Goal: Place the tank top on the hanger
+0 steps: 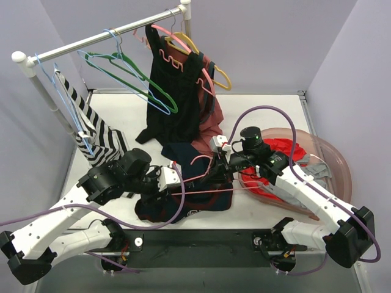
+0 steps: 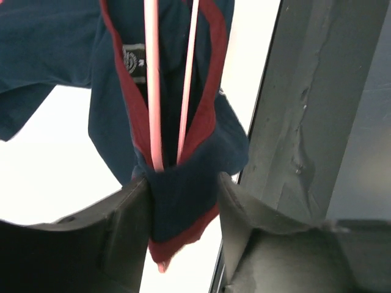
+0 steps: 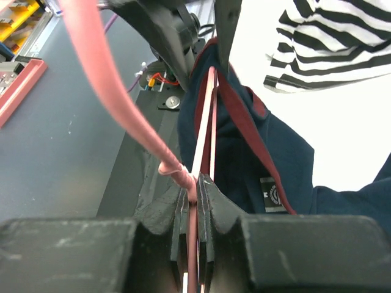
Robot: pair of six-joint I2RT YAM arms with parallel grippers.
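Note:
The navy tank top (image 1: 201, 198) with dark red trim hangs bunched between my two grippers, low over the table's front. The pink hanger (image 1: 205, 160) is threaded into it. In the left wrist view my left gripper (image 2: 183, 210) is closing on a fold of the tank top (image 2: 49, 49) with red trim, and the hanger's two thin arms (image 2: 154, 91) run into that fold. In the right wrist view my right gripper (image 3: 197, 198) is shut on the hanger (image 3: 110, 79) at its neck, below the hook; the tank top (image 3: 281, 152) hangs beyond. In the top view the left gripper (image 1: 176, 179) and right gripper (image 1: 221, 162) face each other.
A clothes rail (image 1: 104, 38) at the back holds a green hanger (image 1: 134, 76), a yellow hanger (image 1: 221, 78), a black dress (image 1: 174, 97) and a striped garment (image 1: 98, 134). A pink basin (image 1: 333, 160) with red clothes sits at the right. The table's dark front edge is close below the grippers.

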